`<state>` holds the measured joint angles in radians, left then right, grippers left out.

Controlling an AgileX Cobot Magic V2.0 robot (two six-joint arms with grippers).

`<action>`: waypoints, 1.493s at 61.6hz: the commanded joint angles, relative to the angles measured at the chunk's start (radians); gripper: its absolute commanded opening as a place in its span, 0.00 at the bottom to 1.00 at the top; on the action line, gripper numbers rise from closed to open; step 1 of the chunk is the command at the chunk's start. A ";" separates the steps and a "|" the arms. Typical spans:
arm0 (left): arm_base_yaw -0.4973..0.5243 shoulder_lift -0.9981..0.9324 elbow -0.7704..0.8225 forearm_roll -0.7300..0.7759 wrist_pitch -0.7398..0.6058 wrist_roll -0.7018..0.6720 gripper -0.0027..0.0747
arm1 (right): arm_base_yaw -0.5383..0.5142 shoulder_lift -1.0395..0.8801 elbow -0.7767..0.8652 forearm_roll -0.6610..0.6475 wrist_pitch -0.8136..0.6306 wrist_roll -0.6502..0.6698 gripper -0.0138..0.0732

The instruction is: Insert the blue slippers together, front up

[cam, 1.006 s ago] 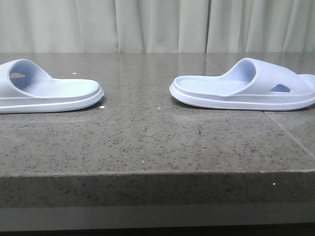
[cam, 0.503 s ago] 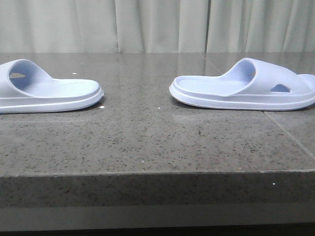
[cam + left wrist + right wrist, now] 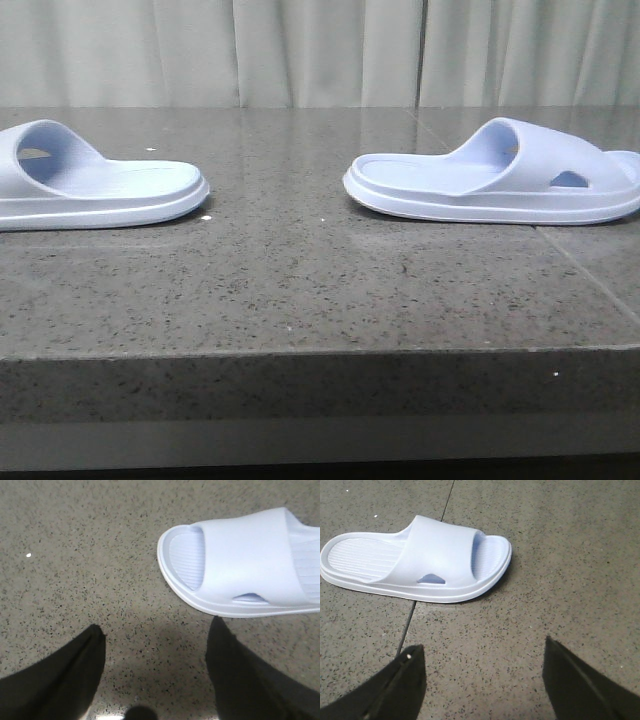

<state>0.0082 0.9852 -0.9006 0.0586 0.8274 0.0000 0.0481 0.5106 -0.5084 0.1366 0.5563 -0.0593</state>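
Two pale lavender-blue slippers lie sole down on the speckled grey stone table, far apart. The left slipper (image 3: 95, 185) is at the left edge of the front view; it also shows in the left wrist view (image 3: 245, 562). The right slipper (image 3: 500, 180) is at the right; it also shows in the right wrist view (image 3: 420, 560). My left gripper (image 3: 156, 630) is open and empty above bare table beside the left slipper. My right gripper (image 3: 482, 647) is open and empty above bare table, short of the right slipper. Neither gripper shows in the front view.
The table's front edge (image 3: 320, 352) runs across the front view. A seam between slabs (image 3: 410, 622) passes under the right slipper. Pale curtains (image 3: 320, 50) hang behind the table. A small white speck (image 3: 28, 555) lies on the stone.
The left slipper looks shifted very slightly to the left. The right slipper has not moved.
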 commanded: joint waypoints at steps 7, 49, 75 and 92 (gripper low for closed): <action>0.143 0.157 -0.121 -0.203 -0.008 0.138 0.60 | -0.008 0.011 -0.035 0.006 -0.069 0.000 0.76; 0.324 0.567 -0.223 -0.773 0.034 0.522 0.60 | -0.008 0.011 -0.035 0.006 -0.069 0.000 0.76; 0.323 0.663 -0.239 -0.860 0.080 0.597 0.48 | -0.008 0.011 -0.035 0.006 -0.069 0.000 0.76; 0.312 0.684 -0.239 -0.881 0.120 0.601 0.37 | -0.008 0.011 -0.035 0.006 -0.069 0.000 0.76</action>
<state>0.3314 1.6820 -1.1229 -0.8022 0.9059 0.6006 0.0481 0.5106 -0.5084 0.1366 0.5563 -0.0593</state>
